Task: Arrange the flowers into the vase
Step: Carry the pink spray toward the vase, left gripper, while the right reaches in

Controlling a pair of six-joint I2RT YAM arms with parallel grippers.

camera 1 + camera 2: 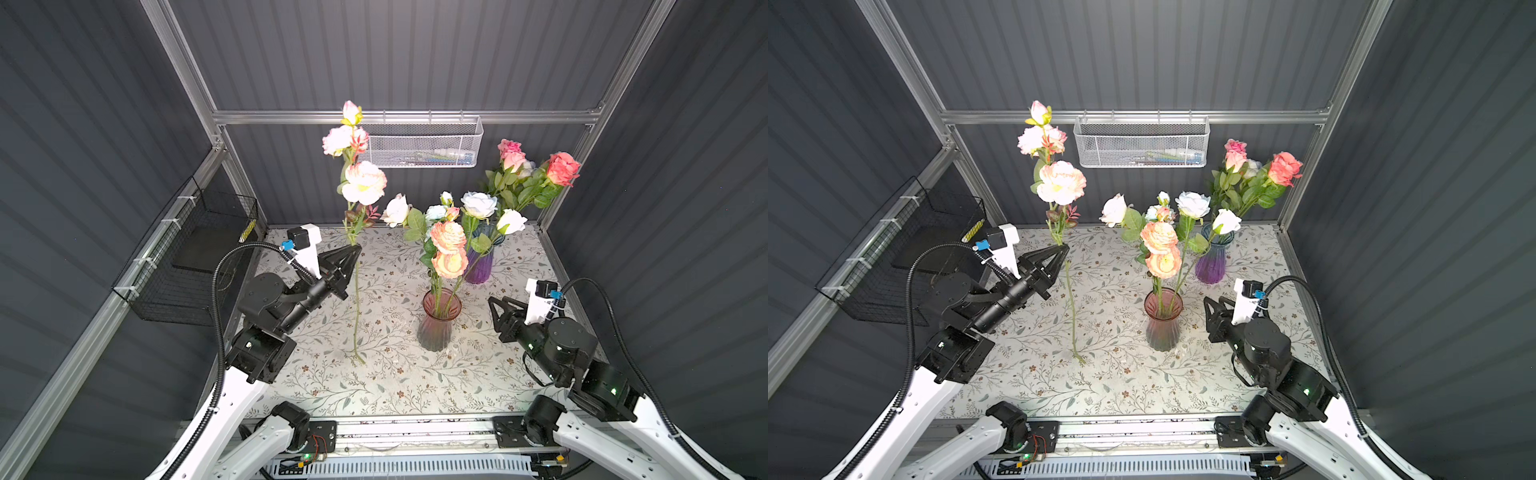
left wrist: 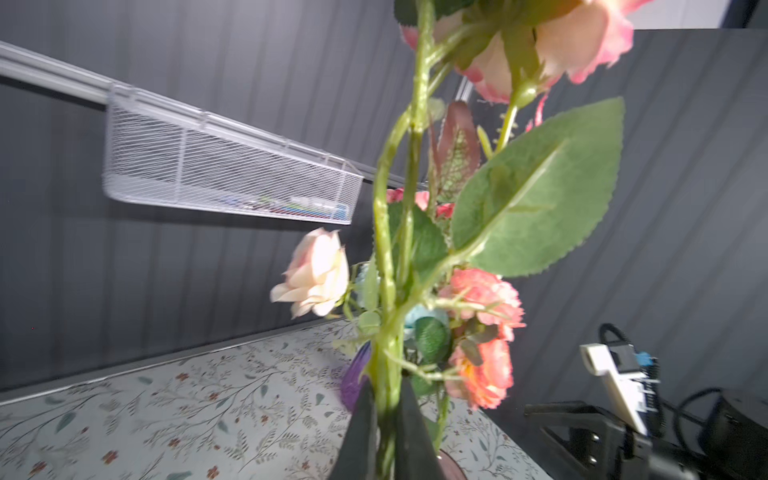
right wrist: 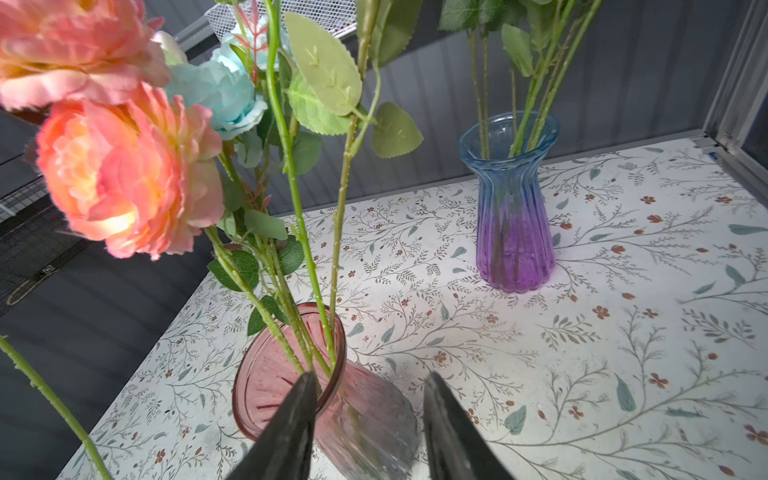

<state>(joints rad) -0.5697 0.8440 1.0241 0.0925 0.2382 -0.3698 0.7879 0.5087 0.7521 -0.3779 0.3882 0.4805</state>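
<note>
My left gripper (image 1: 355, 249) (image 1: 1064, 249) (image 2: 386, 386) is shut on the green stem (image 2: 384, 291) of a tall flower with pink-white blooms (image 1: 365, 183) (image 1: 1061, 183). The flower stands upright left of centre, its stem end above the table (image 1: 359, 361). A pink glass vase (image 1: 436, 328) (image 1: 1160, 324) (image 3: 266, 390) at the middle holds several flowers, coral, white and pale blue (image 1: 448, 237). Behind it a blue-purple vase (image 1: 480, 266) (image 3: 513, 232) holds pink and coral roses (image 1: 561, 168). My right gripper (image 1: 494, 305) (image 1: 1209, 305) (image 3: 370, 378) is open and empty, just right of the pink vase and apart from it.
A white mesh basket (image 1: 424, 145) hangs on the back rail behind the held blooms. A black wire basket (image 1: 187, 266) is fixed to the left wall. The table wears a floral cover (image 1: 395, 382), boxed in by grey ribbed walls and aluminium posts.
</note>
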